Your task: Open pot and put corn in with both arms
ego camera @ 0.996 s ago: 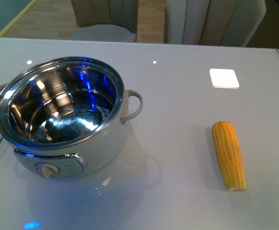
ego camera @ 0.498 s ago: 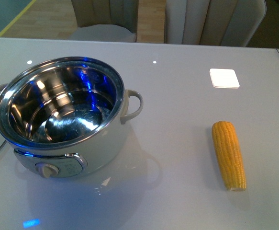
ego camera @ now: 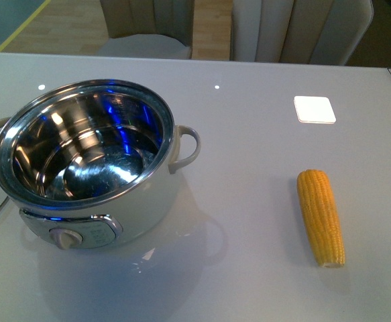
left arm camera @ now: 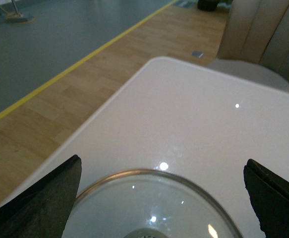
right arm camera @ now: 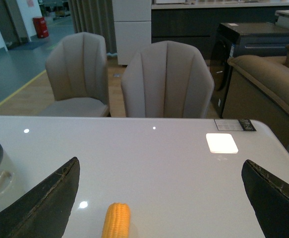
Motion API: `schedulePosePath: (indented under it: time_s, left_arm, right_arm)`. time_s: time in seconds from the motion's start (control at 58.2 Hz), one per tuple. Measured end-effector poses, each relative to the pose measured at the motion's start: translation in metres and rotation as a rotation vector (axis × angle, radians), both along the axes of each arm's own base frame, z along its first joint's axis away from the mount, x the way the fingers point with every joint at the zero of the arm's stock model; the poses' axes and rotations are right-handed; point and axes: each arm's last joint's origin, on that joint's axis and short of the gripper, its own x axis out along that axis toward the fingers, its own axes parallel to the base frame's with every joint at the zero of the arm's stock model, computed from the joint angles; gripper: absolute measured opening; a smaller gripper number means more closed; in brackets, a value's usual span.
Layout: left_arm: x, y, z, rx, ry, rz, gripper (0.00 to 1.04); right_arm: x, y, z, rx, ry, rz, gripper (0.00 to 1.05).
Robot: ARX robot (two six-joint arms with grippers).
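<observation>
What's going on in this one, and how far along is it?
The pot stands open and empty. Its glass lid lies on the table beside it, under the open left gripper. The corn lies on the table to the pot's right, with the open right gripper aimed toward it. Nothing is held; the corn pickup is not yet done.

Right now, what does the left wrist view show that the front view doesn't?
Only the left wrist view: the left pincer, open, with the glass lid lying on the table below it, and the floor with a yellow line. Only the front view: the pot, open and empty, the corn lying apart to its right, and a white square pad farther back. Both: the white table; the front view catches just a sliver of the lid's rim at its left edge.
</observation>
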Motion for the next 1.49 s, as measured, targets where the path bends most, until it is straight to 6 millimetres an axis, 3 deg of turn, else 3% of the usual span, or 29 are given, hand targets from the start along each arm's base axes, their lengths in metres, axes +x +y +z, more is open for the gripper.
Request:
schedulePosePath:
  time_s: [0.12, 0.326, 0.464, 0.67, 0.704, 0.79, 0.842, 0.945, 1.495]
  left_arm:
    - [-0.012, -0.004, 0.029, 0.02, -0.061, 0.006, 0.98]
    - [-0.014, -0.006, 0.027, 0.013, -0.059, -0.022, 0.96]
    - [-0.026, -0.018, 0.031, 0.035, -0.132, -0.202, 0.68]
    - [-0.031, -0.028, 0.027, 0.021, -0.111, -0.225, 0.25]
    - [-0.039, -0.038, 0.029, 0.023, -0.101, -0.215, 0.2]
    - [-0.078, -0.085, 0.047, 0.032, -0.115, -0.318, 0.04]
    - [-0.095, -0.101, 0.056, 0.048, -0.145, -0.376, 0.03]
    - [-0.111, -0.109, 0.065, 0.065, -0.174, -0.349, 0.03]
    - [-0.152, -0.138, 0.086, 0.072, -0.181, -0.363, 0.03]
  right_arm:
    - [0.0, 0.0, 0.0, 0.0, 0.0, 0.0, 0.96]
    - [0.0, 0.0, 0.0, 0.0, 0.0, 0.0, 0.96]
    - [0.0, 0.0, 0.0, 0.0, 0.0, 0.0, 0.96]
    - [0.0, 0.0, 0.0, 0.0, 0.0, 0.0, 0.96]
    - [0.0, 0.0, 0.0, 0.0, 0.0, -0.003, 0.96]
    - [0.0, 0.0, 0.0, 0.0, 0.002, 0.002, 0.96]
    - [0.0, 0.0, 0.0, 0.0, 0.002, 0.006, 0.96]
    - [0.0, 0.0, 0.0, 0.0, 0.0, -0.004, 0.96]
    - [0.0, 0.0, 0.0, 0.0, 0.0, -0.003, 0.96]
